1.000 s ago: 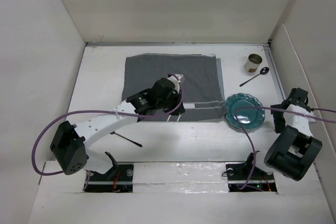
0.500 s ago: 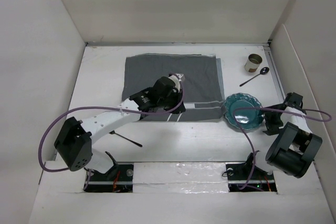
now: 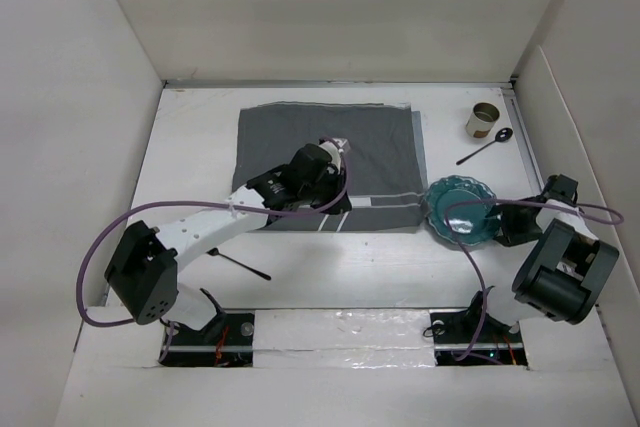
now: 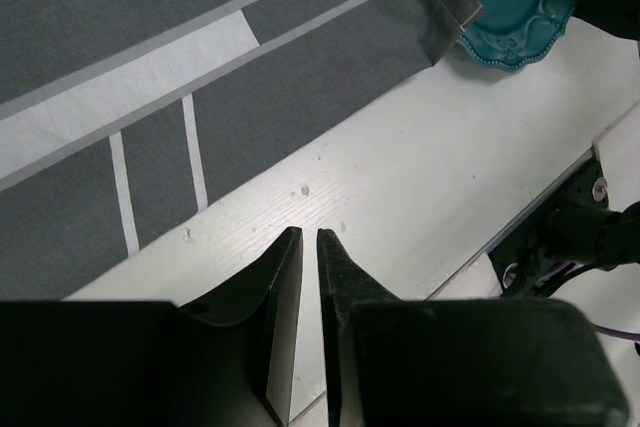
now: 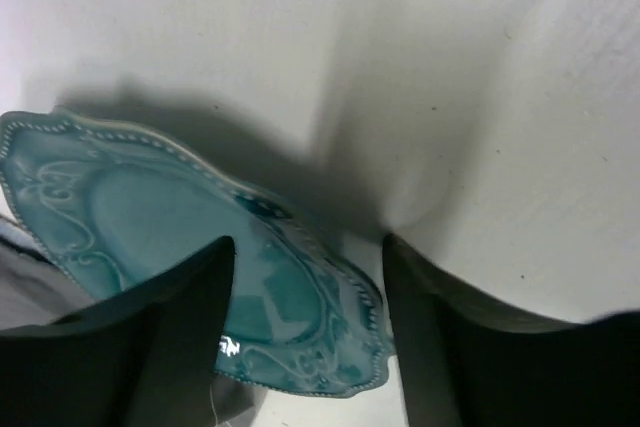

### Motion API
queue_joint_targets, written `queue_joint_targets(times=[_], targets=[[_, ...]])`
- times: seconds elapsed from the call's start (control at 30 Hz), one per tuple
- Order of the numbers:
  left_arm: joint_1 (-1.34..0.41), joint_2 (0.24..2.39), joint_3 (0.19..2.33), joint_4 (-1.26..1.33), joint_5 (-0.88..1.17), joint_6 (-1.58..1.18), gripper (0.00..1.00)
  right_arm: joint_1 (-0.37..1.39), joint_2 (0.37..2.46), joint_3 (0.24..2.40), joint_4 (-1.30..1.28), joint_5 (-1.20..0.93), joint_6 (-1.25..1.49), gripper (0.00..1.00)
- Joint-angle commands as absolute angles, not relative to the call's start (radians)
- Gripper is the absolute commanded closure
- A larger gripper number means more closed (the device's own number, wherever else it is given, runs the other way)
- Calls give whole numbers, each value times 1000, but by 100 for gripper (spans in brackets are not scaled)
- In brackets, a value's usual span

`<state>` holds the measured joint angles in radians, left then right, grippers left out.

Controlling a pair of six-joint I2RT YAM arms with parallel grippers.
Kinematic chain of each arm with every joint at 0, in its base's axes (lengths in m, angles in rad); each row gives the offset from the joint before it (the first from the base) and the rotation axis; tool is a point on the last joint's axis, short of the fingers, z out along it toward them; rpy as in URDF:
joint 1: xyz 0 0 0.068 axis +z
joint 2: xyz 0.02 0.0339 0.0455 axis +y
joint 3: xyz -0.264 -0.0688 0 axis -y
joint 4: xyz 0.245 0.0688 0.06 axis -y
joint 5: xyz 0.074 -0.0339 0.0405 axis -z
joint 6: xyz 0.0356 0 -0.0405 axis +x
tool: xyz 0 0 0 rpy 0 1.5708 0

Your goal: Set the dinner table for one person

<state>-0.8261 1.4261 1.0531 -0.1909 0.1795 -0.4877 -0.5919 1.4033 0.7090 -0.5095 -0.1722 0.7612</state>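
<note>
We find bright, even light; a soft shadow falls on the dinner table (image 5: 500, 67) beside the teal plate (image 5: 150, 217) (close view blurry).

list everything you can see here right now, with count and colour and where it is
table: 1, white, under everything
cloth: 1, dark grey with pale stripes, far centre of the table
plate: 1, teal, at the cloth's near right corner
cup: 1, tan, far right of the table
spoon: 1, black, just nearer than the cup
thin utensil: 1, dark, near left; too small to tell what kind
left gripper: 1, black, shut and empty, by the cloth's near edge
right gripper: 1, black, open, fingers either side of the plate's rim
</note>
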Motion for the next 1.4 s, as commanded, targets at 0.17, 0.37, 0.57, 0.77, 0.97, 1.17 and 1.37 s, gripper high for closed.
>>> queue_joint_targets(times=[0.17, 0.37, 0.57, 0.77, 0.97, 1.17, 1.37], targets=[[-792, 1427, 1118, -227, 108, -451, 90, -641, 1404, 732, -497, -216, 842, 76], [-792, 1430, 1135, -238, 83, -463, 91, -664, 1301, 830, -571, -153, 761, 100], [-782, 1442, 1227, -299, 9, -449, 91, -595, 1174, 939, -598, -259, 764, 100], [-762, 1419, 1339, -340, -40, -443, 92, -480, 1105, 1066, -675, -293, 773, 100], [-744, 1424, 1457, -408, -106, -431, 91, -320, 1039, 1091, -612, -417, 862, 100], [-651, 1387, 1519, -408, -92, -434, 84, -53, 1063, 977, -208, -500, 1058, 100], [-506, 1304, 1448, -402, -26, -437, 74, 238, 1390, 1144, -11, -477, 1060, 100]])
